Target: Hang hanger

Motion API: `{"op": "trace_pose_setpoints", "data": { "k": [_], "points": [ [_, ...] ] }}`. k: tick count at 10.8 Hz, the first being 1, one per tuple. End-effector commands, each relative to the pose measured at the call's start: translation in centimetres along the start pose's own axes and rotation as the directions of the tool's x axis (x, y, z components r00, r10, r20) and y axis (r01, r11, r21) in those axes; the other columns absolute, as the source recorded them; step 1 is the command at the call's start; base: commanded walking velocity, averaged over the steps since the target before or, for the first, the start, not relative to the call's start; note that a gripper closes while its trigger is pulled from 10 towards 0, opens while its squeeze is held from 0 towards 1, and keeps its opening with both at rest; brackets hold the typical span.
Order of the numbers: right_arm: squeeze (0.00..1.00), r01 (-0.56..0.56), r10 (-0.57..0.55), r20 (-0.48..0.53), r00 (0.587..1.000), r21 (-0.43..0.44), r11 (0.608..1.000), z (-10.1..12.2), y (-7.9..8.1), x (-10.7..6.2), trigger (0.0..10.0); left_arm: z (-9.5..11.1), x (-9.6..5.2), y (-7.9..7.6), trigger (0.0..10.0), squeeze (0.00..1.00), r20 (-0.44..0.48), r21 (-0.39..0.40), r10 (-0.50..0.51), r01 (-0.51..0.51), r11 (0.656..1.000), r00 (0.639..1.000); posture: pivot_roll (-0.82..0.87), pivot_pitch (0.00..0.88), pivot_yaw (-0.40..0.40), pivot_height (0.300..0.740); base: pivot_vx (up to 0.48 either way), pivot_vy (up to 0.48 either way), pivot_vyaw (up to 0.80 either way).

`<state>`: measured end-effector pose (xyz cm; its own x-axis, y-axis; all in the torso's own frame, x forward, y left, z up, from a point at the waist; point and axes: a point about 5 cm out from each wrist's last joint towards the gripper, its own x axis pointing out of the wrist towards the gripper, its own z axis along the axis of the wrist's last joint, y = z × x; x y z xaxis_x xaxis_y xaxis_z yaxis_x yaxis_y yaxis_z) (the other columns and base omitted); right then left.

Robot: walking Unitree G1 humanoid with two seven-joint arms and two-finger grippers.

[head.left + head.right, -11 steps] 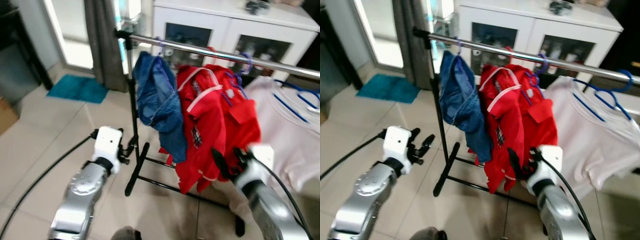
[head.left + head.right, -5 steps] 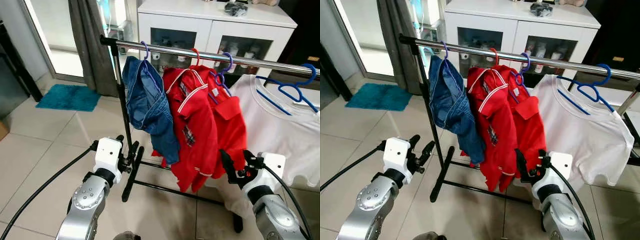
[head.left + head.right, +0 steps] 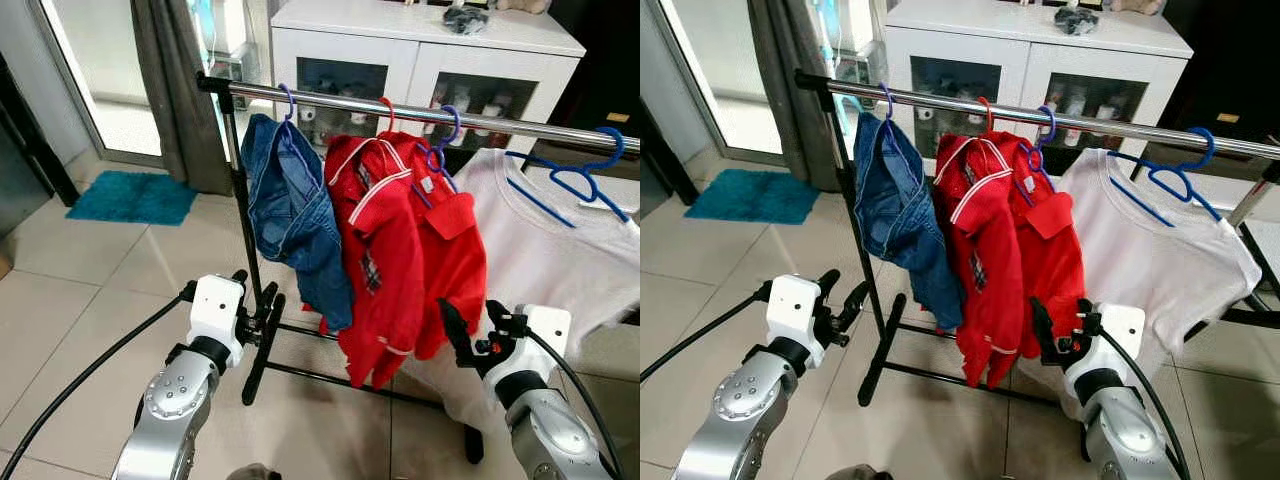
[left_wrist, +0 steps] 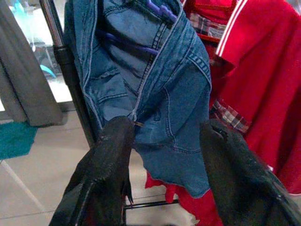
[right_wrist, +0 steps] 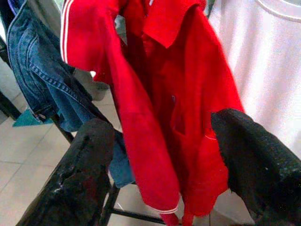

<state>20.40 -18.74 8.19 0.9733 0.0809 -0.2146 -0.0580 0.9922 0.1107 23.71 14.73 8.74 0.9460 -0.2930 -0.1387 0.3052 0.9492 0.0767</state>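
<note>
Both grippers empty in front of the clothes rail

Left gripper [image 3: 256, 305] fingers spread wide near the denim jacket [image 3: 295, 225]; right gripper [image 3: 468, 330] wide apart too, facing the red shirt [image 3: 405, 240]. The blue hanger [image 3: 570, 180] hangs far right on the rail [image 3: 420, 108], carrying a white T-shirt [image 3: 1170, 270] cut off in the left eye view.

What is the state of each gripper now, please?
Left gripper: open, holding nothing, facing the denim garment.
Right gripper: open, holding nothing, facing the red shirt.
</note>
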Motion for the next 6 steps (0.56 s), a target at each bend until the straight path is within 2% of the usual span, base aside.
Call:
{"op": "trace_pose_setpoints", "data": {
  "k": [1,3,4,5,6],
  "points": [
    [0.00,0.008,-0.008,0.005,1.000,-0.001,1.000,0.0,-0.1,0.0,10.0,0.1,-0.1,0.2,10.0,0.00,0.003,0.009,0.009,-0.009,1.000,1.000,0.02,0.000,0.014,0.740,0.000,0.000,0.00],
    [0.00,0.008,-0.008,0.005,1.000,-0.001,1.000,0.0,-0.1,0.0,10.0,0.1,-0.1,0.2,10.0,0.00,0.003,0.009,0.009,-0.009,1.000,1.000,0.02,0.000,0.014,0.740,0.000,0.000,0.00],
    [0.00,-0.055,0.055,0.015,0.998,0.039,0.998,0.3,0.6,1.4,10.0,0.3,0.2,0.6,10.0,0.00,0.004,0.030,-0.009,0.009,1.000,1.000,0.04,0.000,-0.006,0.740,0.000,0.000,0.00],
    [0.00,-0.084,0.084,0.016,0.996,0.052,0.995,0.6,0.9,2.1,10.0,0.5,0.4,0.9,10.0,0.00,-0.002,0.043,-0.025,0.025,0.999,1.000,0.04,0.000,-0.008,0.740,0.000,0.000,0.00],
    [0.00,-0.093,0.092,0.019,0.996,0.055,0.994,1.0,1.2,2.5,10.0,0.7,0.5,1.2,10.0,0.00,-0.017,-0.010,-0.010,0.010,1.000,1.000,0.05,0.000,-0.015,0.740,0.000,0.000,0.00]
  ]
}}
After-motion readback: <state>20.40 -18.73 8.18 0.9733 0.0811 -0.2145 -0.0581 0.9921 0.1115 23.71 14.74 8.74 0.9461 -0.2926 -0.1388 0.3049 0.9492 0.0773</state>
